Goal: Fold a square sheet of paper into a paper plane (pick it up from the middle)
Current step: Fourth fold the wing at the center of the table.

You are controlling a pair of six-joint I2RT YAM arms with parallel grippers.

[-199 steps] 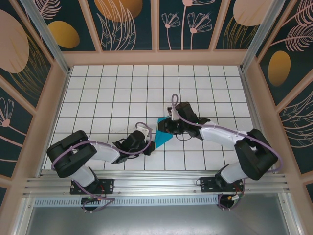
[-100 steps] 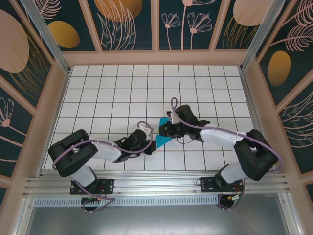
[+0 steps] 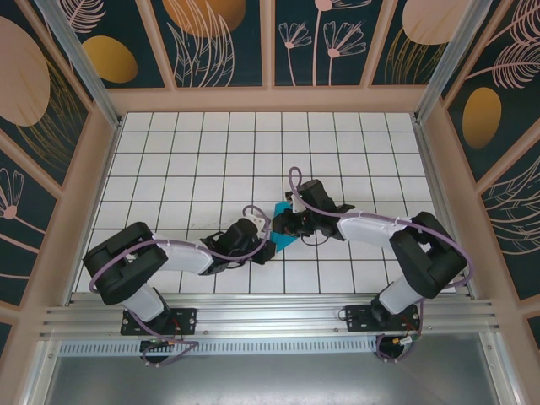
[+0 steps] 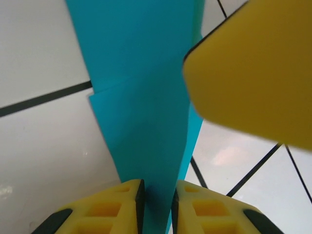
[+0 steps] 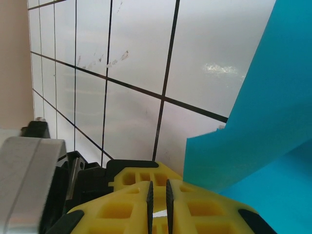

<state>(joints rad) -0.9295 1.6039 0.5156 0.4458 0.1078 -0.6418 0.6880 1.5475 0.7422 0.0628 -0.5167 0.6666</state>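
The teal-blue sheet of paper [image 3: 285,237] lies creased and folded narrow near the middle of the tiled table, mostly covered by both grippers. My left gripper [image 3: 264,246] sits at its near-left end. In the left wrist view the paper [image 4: 141,97] runs up from between the yellow fingers, with the left gripper [image 4: 157,187] partly open. My right gripper [image 3: 283,221] is over the paper's far side, and one of its yellow fingers [image 4: 253,73] looms just above the fold. In the right wrist view the right gripper [image 5: 157,187] is shut on nothing, and the paper [image 5: 263,122] rises to its right.
The white tiled table [image 3: 211,160] stretches open to the back and sides, enclosed by wooden-framed patterned walls [image 3: 270,93]. The left arm's dark body [image 5: 44,165] lies close to the right gripper's left side. An aluminium rail [image 3: 270,316] runs along the near edge.
The two grippers have hardly shifted sideways. Less of the paper shows from above than before.
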